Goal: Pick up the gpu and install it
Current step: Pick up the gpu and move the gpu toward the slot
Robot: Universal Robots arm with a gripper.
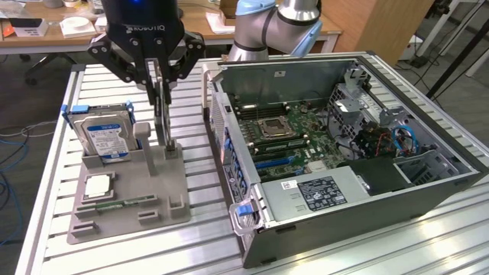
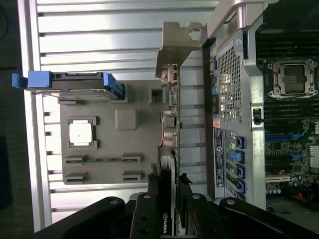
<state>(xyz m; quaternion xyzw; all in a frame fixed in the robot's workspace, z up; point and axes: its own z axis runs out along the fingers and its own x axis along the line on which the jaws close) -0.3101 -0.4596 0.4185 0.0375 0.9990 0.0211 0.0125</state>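
I saw the claw (image 1: 158, 86) opening around the graphics card (image 1: 164, 123) at its upper edge. The card stood upright at the grey holder (image 1: 145, 177), on the exterior view's left of the open computer case (image 1: 344, 226).

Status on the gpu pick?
Gripper opening around gpu, card upright on edge. Lower edge at the grey holder slot. Hard drive beside it, apart; open case wall to the exterior view's right.
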